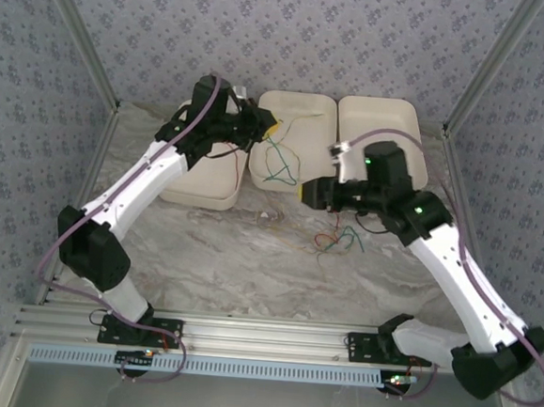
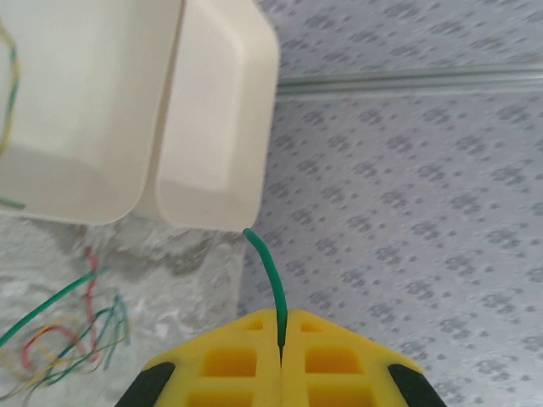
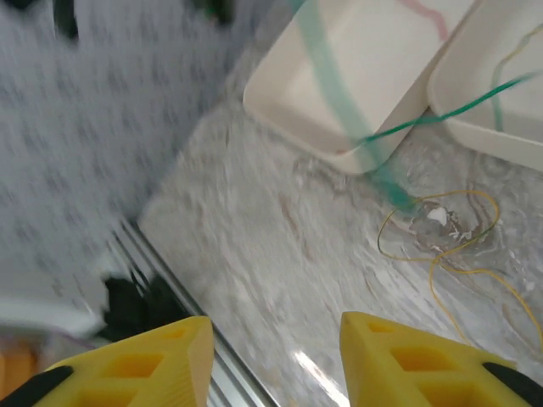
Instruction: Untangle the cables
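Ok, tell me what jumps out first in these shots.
The left gripper, yellow fingers shut, pinches a green cable above the white trays at the back. On the marble table, a small red, yellow and green tangle lies near the right gripper, which is open.

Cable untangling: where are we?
Done: green and yellow wires lie in the middle tray. In hand: left hand is shut on a green wire; right hand is open, empty. Left: a red, green and yellow tangle on the table.
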